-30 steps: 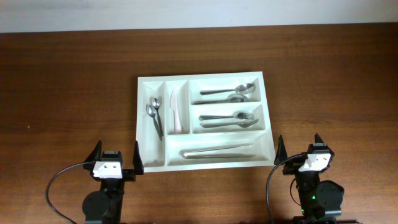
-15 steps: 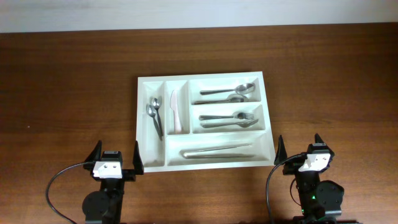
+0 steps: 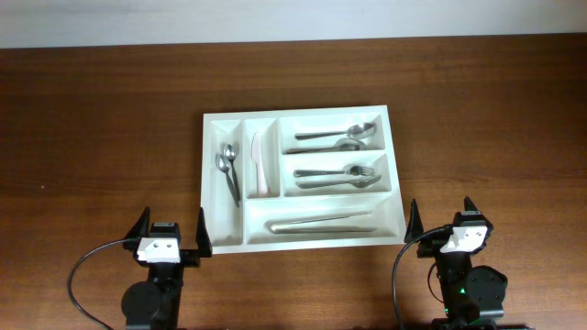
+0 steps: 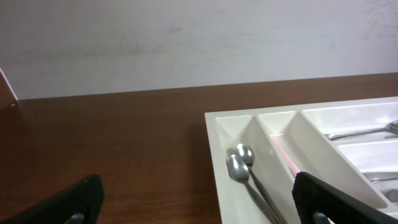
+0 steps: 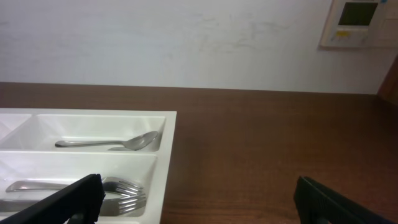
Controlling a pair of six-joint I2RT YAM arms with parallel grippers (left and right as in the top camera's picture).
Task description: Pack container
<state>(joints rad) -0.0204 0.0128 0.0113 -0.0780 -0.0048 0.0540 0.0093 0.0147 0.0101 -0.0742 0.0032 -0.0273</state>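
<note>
Found flat at the middle of the brown surface [image 3: 110, 119]: white container [image 3: 223, 229], long side running left to right, five compartments, each one occupied. Leftmost narrow upright compartment: two small spoons [image 3: 227, 165], close together, bowls toward the far end, handles slanting to the near right; near third of this compartment bare. Second narrow upright compartment: one pale knife [image 3: 259, 165], lying lengthwise, touching no other utensil. Far wide compartment: two large spoons [image 3: 335, 137], lengthwise, bowls at the right end, one just nearer than the other. Middle wide compartment: forks [image 3: 337, 174], at least two, tines at the right end, overlapping; exact count not determinable. Near wide compartment: long slim metal utensils [image 3: 321, 223], lengthwise, filling most of its width; kind and number not determinable. Noted at the near edge of the surface: left gripper [image 3: 173, 216], just beside the near left corner of the container, jaws spread wide and released. Noted likewise: right gripper [image 3: 439, 205], just off the near right corner, apart from the rim, jaws spread wide and released.
</note>
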